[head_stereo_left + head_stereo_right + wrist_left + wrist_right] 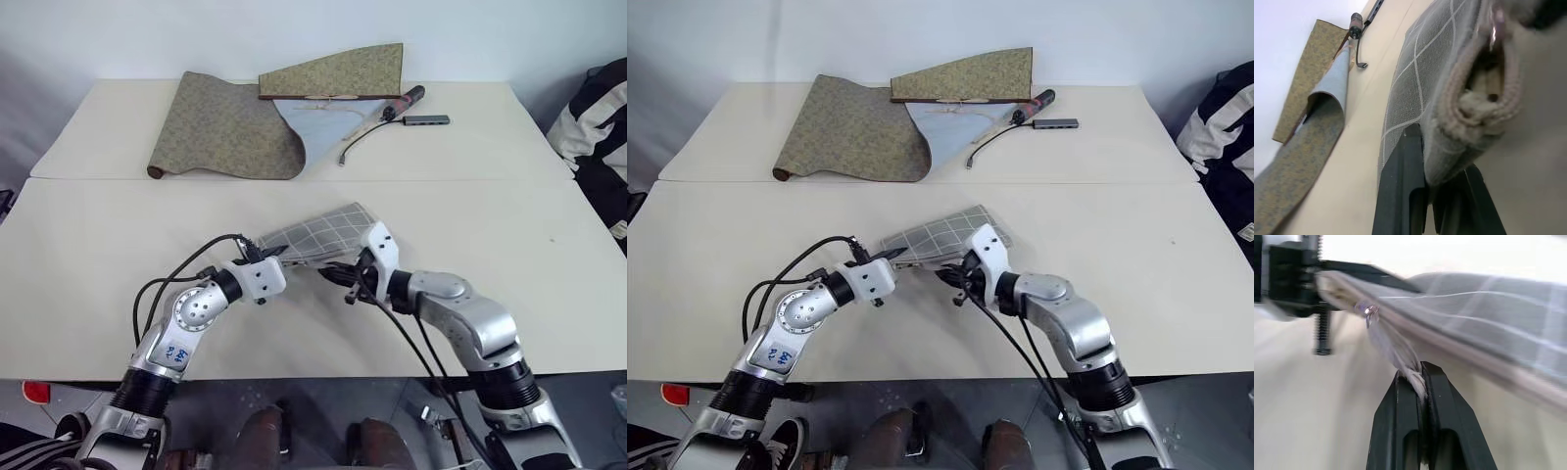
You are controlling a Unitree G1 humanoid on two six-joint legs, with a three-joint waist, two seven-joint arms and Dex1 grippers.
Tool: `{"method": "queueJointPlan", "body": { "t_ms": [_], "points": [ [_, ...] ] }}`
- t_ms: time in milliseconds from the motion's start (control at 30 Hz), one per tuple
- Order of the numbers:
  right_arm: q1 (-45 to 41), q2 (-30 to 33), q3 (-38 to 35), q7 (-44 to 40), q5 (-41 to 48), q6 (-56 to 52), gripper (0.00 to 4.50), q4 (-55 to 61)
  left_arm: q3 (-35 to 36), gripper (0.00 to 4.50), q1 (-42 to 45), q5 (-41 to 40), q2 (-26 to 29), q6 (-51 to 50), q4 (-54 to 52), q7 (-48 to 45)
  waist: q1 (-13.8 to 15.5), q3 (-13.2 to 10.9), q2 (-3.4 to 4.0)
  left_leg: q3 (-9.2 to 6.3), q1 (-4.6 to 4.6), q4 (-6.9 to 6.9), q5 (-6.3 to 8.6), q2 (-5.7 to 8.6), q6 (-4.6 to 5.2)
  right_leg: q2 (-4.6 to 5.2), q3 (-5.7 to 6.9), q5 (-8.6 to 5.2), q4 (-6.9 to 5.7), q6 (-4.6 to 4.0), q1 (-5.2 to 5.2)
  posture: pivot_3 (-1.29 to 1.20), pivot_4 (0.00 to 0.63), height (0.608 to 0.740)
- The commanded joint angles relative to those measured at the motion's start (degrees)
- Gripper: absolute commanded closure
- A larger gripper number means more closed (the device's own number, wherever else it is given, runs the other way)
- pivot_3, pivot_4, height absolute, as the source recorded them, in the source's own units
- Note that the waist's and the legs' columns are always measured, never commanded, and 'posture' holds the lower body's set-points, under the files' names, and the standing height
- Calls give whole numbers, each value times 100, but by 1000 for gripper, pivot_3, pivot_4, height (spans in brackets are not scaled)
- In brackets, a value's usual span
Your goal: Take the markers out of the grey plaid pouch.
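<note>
While the left gripper point(1425, 196) pins the grey plaid pouch point(318, 235), the right gripper point(1422, 377) pinches its zipper pull; next, draw it toward four o'clock.

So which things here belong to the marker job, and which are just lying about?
In the job:
- grey plaid pouch
- left hand, shut on the pouch's edge
- right hand, shut on its zipper pull

Lying about:
- olive cloth scroll
- maroon cylinder
- grey adapter
</note>
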State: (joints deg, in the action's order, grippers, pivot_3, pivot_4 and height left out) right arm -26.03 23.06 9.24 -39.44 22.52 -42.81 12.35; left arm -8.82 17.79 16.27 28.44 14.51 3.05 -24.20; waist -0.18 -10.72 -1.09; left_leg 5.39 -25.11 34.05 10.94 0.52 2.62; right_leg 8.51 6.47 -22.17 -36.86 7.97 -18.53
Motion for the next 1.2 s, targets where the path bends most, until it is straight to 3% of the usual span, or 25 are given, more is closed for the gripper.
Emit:
{"method": "queueJointPlan", "body": {
  "t_ms": [33,267,400,433,533,667,900,1033,1200],
  "points": [
    [-86,465,-531,-272,61,218,4486,-199,426,4500,-113,-457,306,147,-54,-206,-1,0,0,0,0,0,0,0,0,0,0,0,2,0,0,0,150,740],
    [-118,1564,-971,-655,-376,1032,4486,-1238,870,4500,-93,-1238,530,352,137,-544,20,0,0,3,-2,2,0,0,2,4,3,0,27,0,3,0,150,740],
    [-190,1692,-1012,-790,-343,1198,4486,-1404,865,4500,-101,-1568,448,396,263,-787,0,0,0,5,-1,2,-1,-2,3,2,6,0,29,1,6,0,150,740],
    [-201,1685,-1016,-813,-309,1183,3996,-1385,846,4500,-108,-1598,436,427,264,-829,-7,0,0,5,0,2,-1,-4,2,1,6,0,29,0,5,0,150,740],
    [-212,1593,-1149,-864,56,844,3111,-999,799,4500,-123,-1980,323,-66,141,-1090,1,-1,0,6,-1,2,-1,-6,2,0,8,0,27,0,6,0,150,740],
    [114,2367,-891,-1635,-79,858,1819,-415,827,4500,-168,-2511,177,-713,-242,-1318,29,-1,0,3,-4,6,0,-6,5,1,9,0,23,1,10,0,150,740],
    [-437,2327,-1335,-1361,23,1137,1819,-448,703,4500,-166,-2524,201,-1344,-612,-1530,-1,-1,0,4,-4,16,2,-6,7,3,9,1,41,2,15,0,150,740],
    [-809,1888,-1330,-1228,637,687,2650,368,665,4500,49,-2580,129,-1962,-781,-1495,7,-1,1,1,-3,13,1,-13,3,0,11,1,39,1,13,0,150,740],
    [-709,1196,-666,-824,480,786,4319,1067,513,4500,409,-2486,83,-2701,-1080,-1415,40,-1,0,-3,-8,15,4,-10,2,-1,14,1,37,1,16,0,150,740]
  ]
}}
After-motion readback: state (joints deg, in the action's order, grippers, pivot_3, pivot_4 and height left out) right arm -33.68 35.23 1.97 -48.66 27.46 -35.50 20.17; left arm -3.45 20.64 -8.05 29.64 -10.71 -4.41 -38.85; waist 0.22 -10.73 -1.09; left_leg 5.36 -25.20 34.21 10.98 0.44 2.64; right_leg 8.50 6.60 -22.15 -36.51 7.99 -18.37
